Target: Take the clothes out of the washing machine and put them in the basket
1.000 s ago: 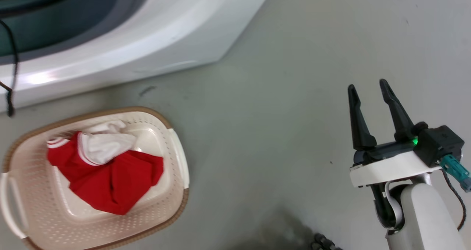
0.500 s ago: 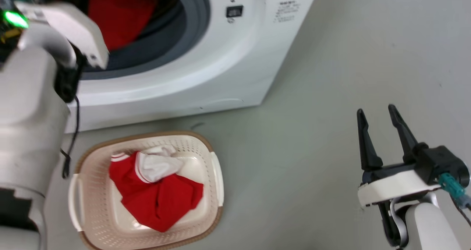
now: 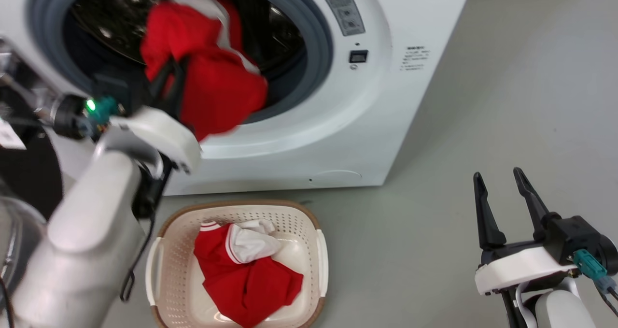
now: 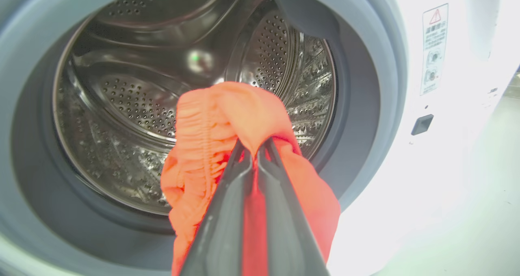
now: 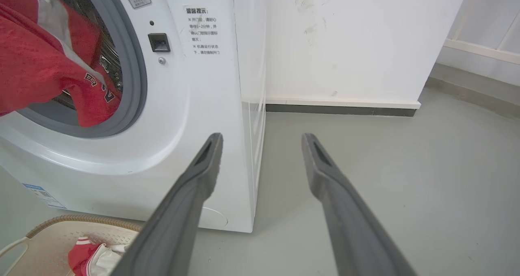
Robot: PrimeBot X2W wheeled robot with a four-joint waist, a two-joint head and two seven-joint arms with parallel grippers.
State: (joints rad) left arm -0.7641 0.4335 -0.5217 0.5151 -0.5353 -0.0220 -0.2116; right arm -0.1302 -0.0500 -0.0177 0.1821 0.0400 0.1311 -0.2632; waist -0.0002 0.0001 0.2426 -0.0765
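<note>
So my left jaws are clamped tight on a red garment (image 4: 227, 117) hanging at the mouth of the washing machine (image 3: 386, 101). Meanwhile my right jaws are spread wide above the floor (image 3: 483, 101), gripping nothing. Another red piece (image 3: 251, 279) lies in the basket (image 3: 322, 255) just in front of the machine.

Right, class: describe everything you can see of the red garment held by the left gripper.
The red garment is soft, bright red fabric with white trim and a gathered elastic edge. It hangs bunched at the washing machine's porthole, pinched between the shut fingers of the left gripper, its lower folds drooping before the grey rubber rim.
</note>
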